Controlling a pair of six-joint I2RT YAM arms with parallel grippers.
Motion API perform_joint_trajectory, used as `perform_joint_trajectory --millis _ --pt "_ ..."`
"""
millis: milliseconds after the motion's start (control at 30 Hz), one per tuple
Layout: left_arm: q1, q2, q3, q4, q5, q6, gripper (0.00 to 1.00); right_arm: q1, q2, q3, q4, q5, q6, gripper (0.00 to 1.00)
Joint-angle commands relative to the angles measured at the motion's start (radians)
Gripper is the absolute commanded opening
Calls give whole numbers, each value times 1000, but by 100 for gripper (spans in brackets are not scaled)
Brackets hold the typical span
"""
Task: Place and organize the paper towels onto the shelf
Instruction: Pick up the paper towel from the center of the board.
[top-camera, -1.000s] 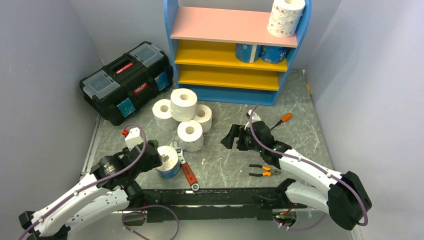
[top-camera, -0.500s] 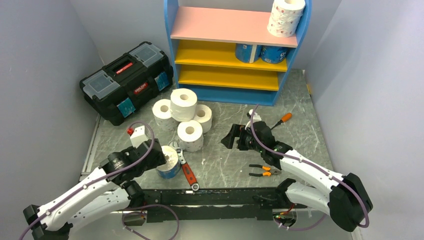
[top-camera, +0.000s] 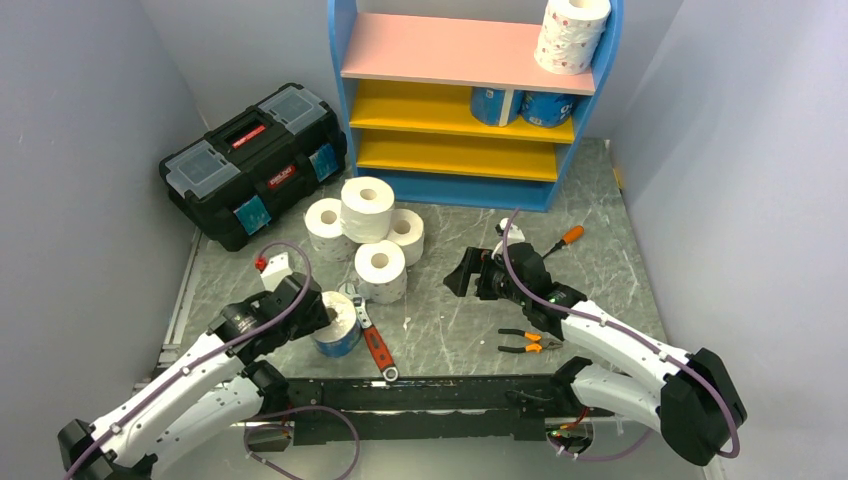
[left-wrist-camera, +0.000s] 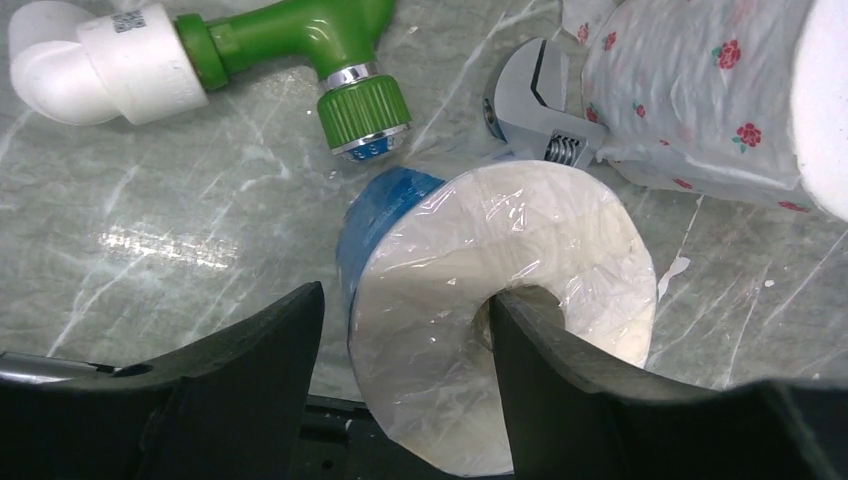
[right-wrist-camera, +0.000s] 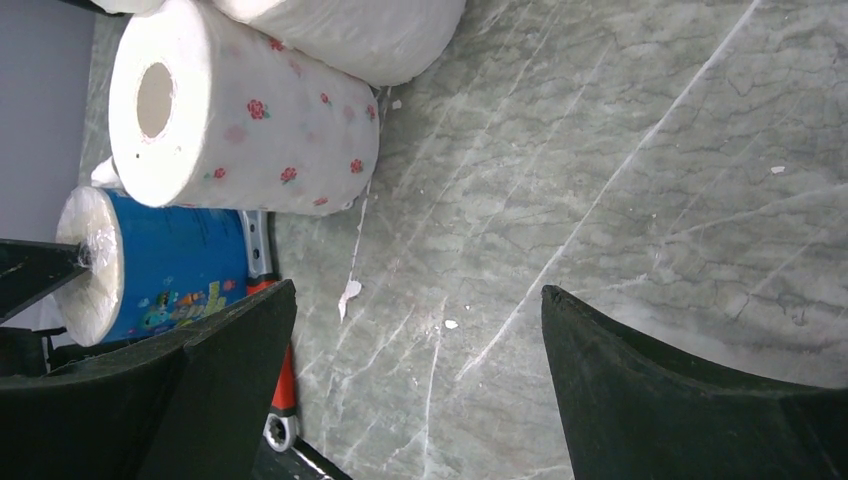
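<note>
A blue-wrapped paper towel roll (top-camera: 337, 325) stands near the front left. My left gripper (top-camera: 322, 312) is open over it. In the left wrist view the roll (left-wrist-camera: 500, 300) has one finger in its core and the other just outside its wall, with a small gap; the gripper (left-wrist-camera: 405, 295) straddles the wall. Several white rolls (top-camera: 367, 208) cluster mid-floor, with a pink-dotted one (right-wrist-camera: 240, 130) nearest. The shelf (top-camera: 440, 50) holds a pink-dotted roll (top-camera: 570, 35) on its pink board and two blue-wrapped rolls (top-camera: 520, 106) on the upper yellow board. My right gripper (top-camera: 462, 278) is open and empty above bare floor (right-wrist-camera: 418, 290).
A black toolbox (top-camera: 255, 165) sits at the back left. A red-handled wrench (top-camera: 377, 348) lies beside the blue roll, and a green-and-white pipe fitting (left-wrist-camera: 200, 60) lies close by. Orange pliers (top-camera: 528, 343) and a screwdriver (top-camera: 560, 240) lie near the right arm. Walls close both sides.
My left gripper has lowered over the blue-wrapped roll and now straddles its wall. The right arm has barely moved.
</note>
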Motion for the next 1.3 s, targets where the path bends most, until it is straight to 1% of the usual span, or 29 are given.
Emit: perform_joint_trajectory --millis 0,133,267,367,533,733,900,1033,1133,1200,1267 --pt "13 17 -16 60 51 37 66 3 -13 4 5 18 -11 94" --pt "13 18 -20 84 63 57 58 2 -23 6 -6 27 -12 94" --pt "14 12 -20 83 68 65 47 3 -27 14 -21 31 -15 94" --pt "14 -10 -10 69 65 69 37 2 -30 21 -28 30 -15 94" --pt "15 -49 56 2 38 79 28 2 -33 47 -45 34 -26 94" --pt "14 -82 192 -106 1 107 26 2 -57 92 -98 55 -54 94" --pt "14 -88 316 -134 -2 168 27 2 -96 112 -140 103 -68 94" --pt "14 -44 390 -52 99 246 27 2 -125 121 -179 150 -67 95" --pt "9 18 420 37 190 291 26 3 -133 137 -239 237 -32 96" --pt "-23 78 446 88 230 314 26 1 -134 154 -301 332 23 97" --pt "-97 157 488 127 222 340 27 0 -134 170 -360 393 94 99"
